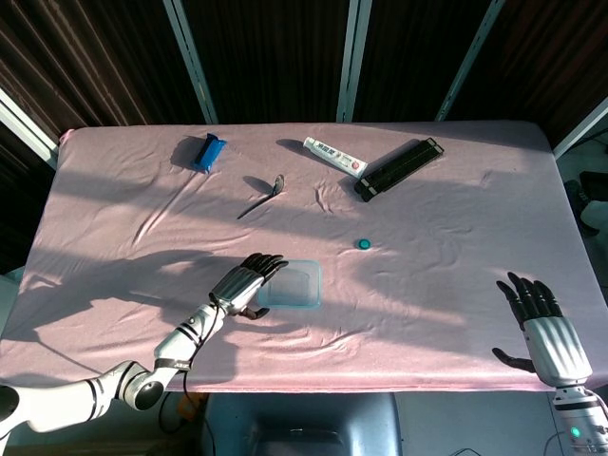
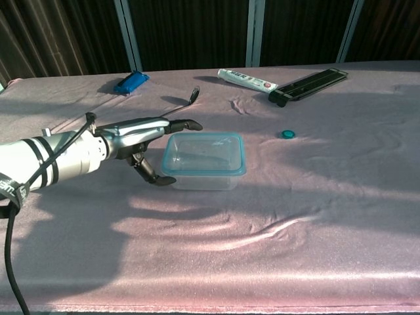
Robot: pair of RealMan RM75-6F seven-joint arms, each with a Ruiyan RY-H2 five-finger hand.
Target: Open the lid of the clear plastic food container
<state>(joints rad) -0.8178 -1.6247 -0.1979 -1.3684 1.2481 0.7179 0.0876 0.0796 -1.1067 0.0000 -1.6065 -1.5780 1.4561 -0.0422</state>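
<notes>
The worktop [image 1: 456, 313], draped in wrinkled pink cloth, fills both views; its near edge runs along 6 o'clock and its far edge meets dark vertical slats at 12 o'clock. Broad bare cloth lies across the 3 o'clock half and along the near edge.

The left arm [image 1: 104, 394] enters from 7 o'clock. Its left hand [image 1: 242, 281] sits at the 9 o'clock side of the clear plastic food container [image 1: 291, 285], fingers stretched out flat and apart above the container's far-left rim, thumb hooked low beside the left wall; in the chest view the left hand [image 2: 141, 134] grasps nothing, and whether the thumb touches the wall cannot be told. The right hand [image 1: 543, 328] hovers at the worktop's 4 o'clock corner, fingers spread, released, well apart from everything.

The container stands slightly left of centre, its teal-rimmed lid [image 2: 205, 152] on top and lying level, open cloth at its 3 and 6 o'clock sides.

Along the far edge, a long black bar [image 1: 400, 166] lies at 1 o'clock, a white tube [image 1: 334, 156] just beside its left end. A blue packet [image 1: 207, 151] lies at 11 o'clock. A spoon [image 1: 262, 195] rests between packet and container. A small teal cap [image 1: 364, 244] sits at the container's 2 o'clock, apart from it.
</notes>
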